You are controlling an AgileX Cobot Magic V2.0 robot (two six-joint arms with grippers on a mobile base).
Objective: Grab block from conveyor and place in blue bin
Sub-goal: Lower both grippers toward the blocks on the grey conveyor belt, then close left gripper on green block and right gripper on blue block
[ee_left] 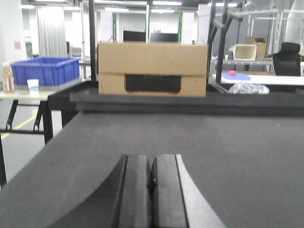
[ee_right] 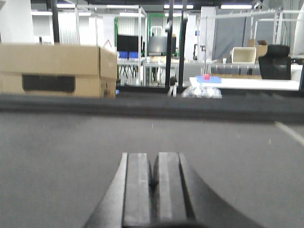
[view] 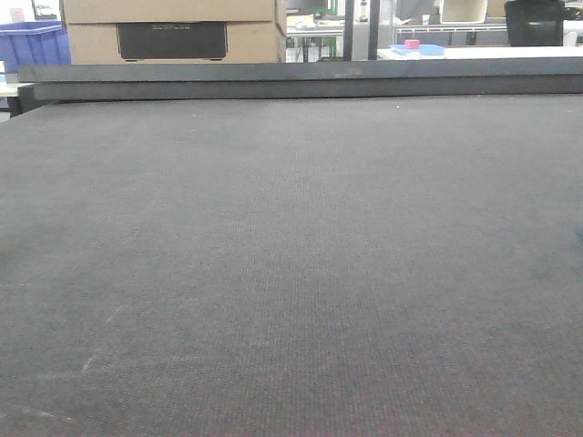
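Nearest us, our left gripper [ee_left: 151,190] and right gripper [ee_right: 153,190] both have their fingers pressed together, low over the conveyor [view: 291,273]. Past its rail [view: 301,80] we see a cardboard box [ee_left: 152,69], and the blue bin [ee_left: 45,70] on a table [ee_left: 23,91] beside it.
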